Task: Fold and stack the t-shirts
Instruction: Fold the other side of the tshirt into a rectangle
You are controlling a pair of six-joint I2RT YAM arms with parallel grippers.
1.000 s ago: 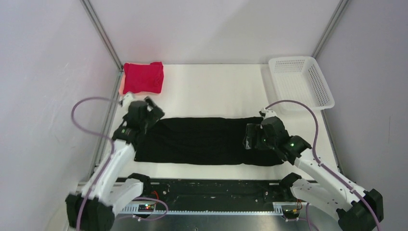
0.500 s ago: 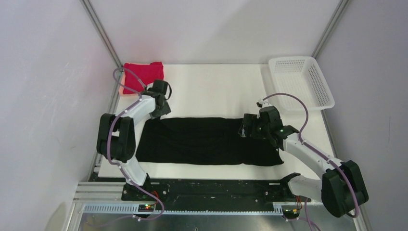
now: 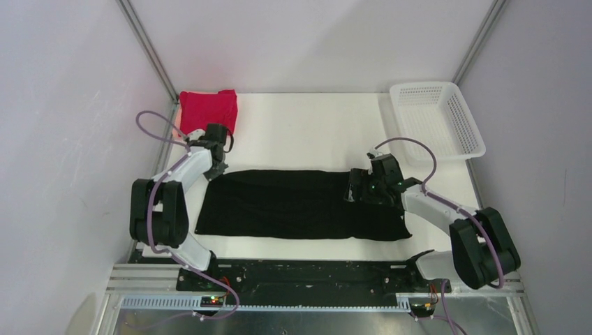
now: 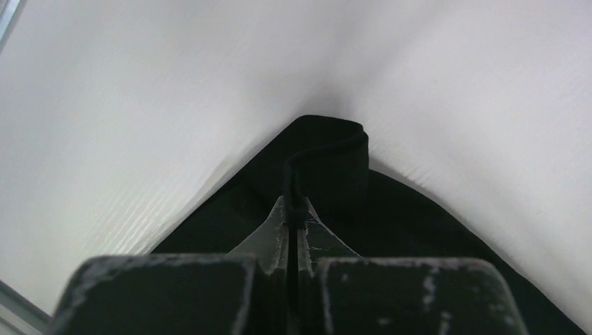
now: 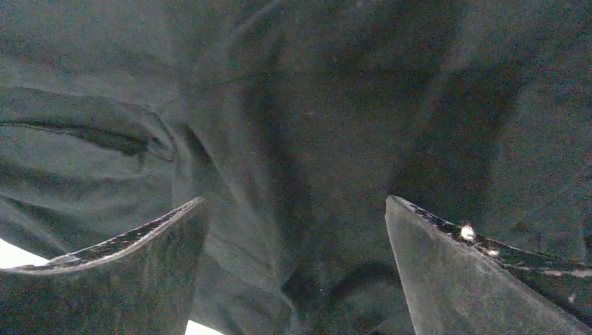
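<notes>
A large black t-shirt (image 3: 300,206) lies folded into a long band across the table. A crimson-red t-shirt (image 3: 208,112) sits folded in the far left corner. My left gripper (image 3: 218,167) is at the black shirt's far left corner. In the left wrist view it (image 4: 296,206) is shut on a raised fold of that black cloth (image 4: 335,160). My right gripper (image 3: 352,192) hovers low over the band's right part. In the right wrist view it (image 5: 297,202) is open, with wrinkled black cloth (image 5: 300,105) filling the view between the fingers.
A white mesh basket (image 3: 424,86) stands at the far right corner. Grey walls with metal posts close in the table on both sides and at the back. The arm bases and a black rail run along the near edge.
My left arm reached out to the black shirt's far left corner and its jaws closed on the cloth. My right arm stretched forward over the shirt's right part, staying open.
</notes>
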